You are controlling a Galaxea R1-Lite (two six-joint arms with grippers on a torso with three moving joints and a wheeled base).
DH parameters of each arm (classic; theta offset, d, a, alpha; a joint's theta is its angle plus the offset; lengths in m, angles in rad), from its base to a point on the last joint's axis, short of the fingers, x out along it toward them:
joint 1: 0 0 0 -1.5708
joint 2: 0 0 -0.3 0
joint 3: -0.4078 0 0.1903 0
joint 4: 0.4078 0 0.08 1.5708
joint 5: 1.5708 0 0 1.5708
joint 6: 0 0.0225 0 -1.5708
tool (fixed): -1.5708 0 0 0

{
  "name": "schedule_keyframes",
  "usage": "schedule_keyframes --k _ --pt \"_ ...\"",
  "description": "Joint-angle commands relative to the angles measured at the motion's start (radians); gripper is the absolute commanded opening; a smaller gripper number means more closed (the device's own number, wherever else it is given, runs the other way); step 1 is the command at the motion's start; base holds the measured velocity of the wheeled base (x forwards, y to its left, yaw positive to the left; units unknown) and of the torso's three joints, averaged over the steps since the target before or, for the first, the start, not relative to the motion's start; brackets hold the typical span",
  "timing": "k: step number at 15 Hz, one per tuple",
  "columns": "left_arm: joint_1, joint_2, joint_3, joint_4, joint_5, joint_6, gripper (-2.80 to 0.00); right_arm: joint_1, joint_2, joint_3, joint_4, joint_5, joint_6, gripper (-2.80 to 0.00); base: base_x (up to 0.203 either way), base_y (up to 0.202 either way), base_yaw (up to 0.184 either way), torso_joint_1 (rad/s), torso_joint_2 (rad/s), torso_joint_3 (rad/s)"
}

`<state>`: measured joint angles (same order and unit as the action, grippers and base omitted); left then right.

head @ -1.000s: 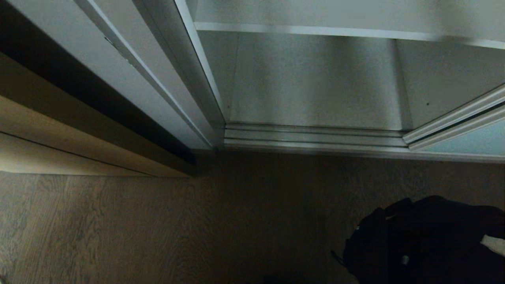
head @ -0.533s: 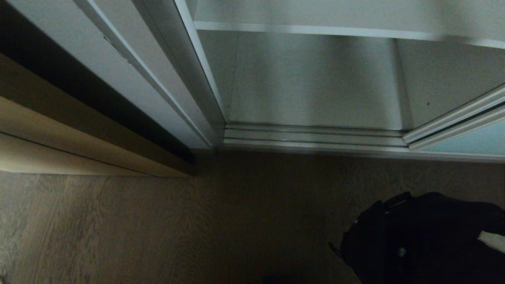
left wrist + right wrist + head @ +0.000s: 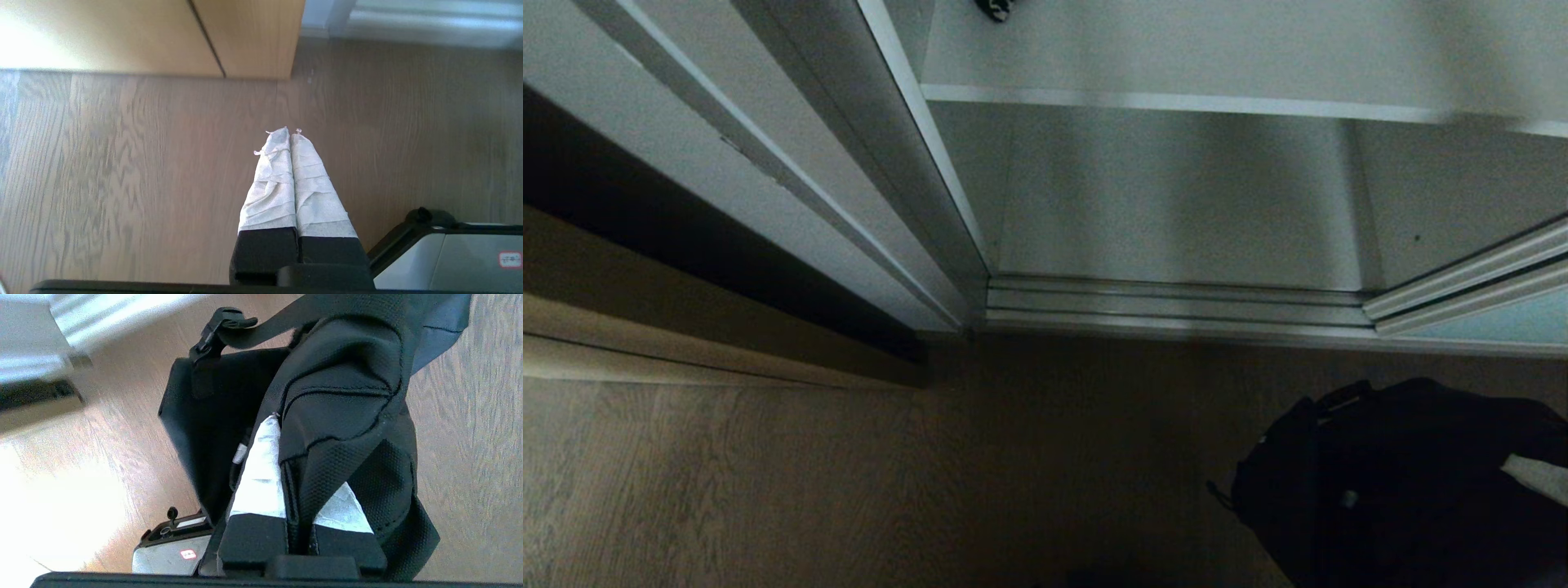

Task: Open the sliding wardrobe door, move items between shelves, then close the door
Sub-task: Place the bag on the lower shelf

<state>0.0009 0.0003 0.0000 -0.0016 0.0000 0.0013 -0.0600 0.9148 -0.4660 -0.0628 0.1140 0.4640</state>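
A soft black bag (image 3: 1405, 482) hangs low at the right in the head view, just in front of the wardrobe. My right gripper (image 3: 286, 426) is shut on a fold of the bag (image 3: 347, 396), and its strap and buckle (image 3: 222, 328) trail above. The sliding wardrobe door (image 3: 1503, 322) is pushed aside to the right, so the wardrobe is open. One white shelf (image 3: 1176, 104) spans the opening, and a houndstooth cloth piece (image 3: 995, 8) peeks in at its top edge. The bottom board (image 3: 1176, 204) is bare. My left gripper (image 3: 289, 131) is shut and empty, parked over the floor.
The door's floor track (image 3: 1176, 304) runs along the front of the wardrobe. A light wood door (image 3: 686, 327) stands to the left of it, also seen as wood panels (image 3: 163, 36). The wooden floor (image 3: 849, 474) lies in front, and my base (image 3: 449, 253) is close by.
The wardrobe has shifted downward in the head view, bringing the houndstooth piece into sight at the top. The bag in my right gripper has moved slightly toward the wardrobe.
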Motion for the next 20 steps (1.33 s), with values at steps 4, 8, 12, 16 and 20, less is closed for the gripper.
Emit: schedule_keyframes --k 4,8,12,16,20 --pt "0.0 0.001 0.0 0.0 0.0 0.0 -2.8 -0.016 0.017 0.017 -0.005 0.003 0.0 -2.8 0.195 0.0 0.001 0.002 0.0 0.001" --pt "0.001 0.001 0.0 0.0 0.001 0.0 -2.8 -0.021 0.019 0.058 -0.067 0.003 0.017 -2.8 0.073 0.0 0.001 0.001 0.0 0.0" --pt "-0.001 0.001 0.0 0.0 0.0 0.0 -2.8 -0.026 0.086 0.103 -0.196 0.003 0.083 -2.8 0.0 0.0 0.0 0.0 0.0 0.0" --pt "0.001 0.001 0.0 0.0 0.001 0.0 -2.8 -0.063 0.187 0.122 -0.26 0.005 0.115 -2.8 0.0 0.0 0.0 0.0 0.0 0.0" --pt "0.001 0.001 0.0 0.0 0.0 0.0 -2.8 -0.087 0.339 0.128 -0.451 0.007 0.214 -2.8 0.0 0.0 0.0 0.0 0.0 0.0"
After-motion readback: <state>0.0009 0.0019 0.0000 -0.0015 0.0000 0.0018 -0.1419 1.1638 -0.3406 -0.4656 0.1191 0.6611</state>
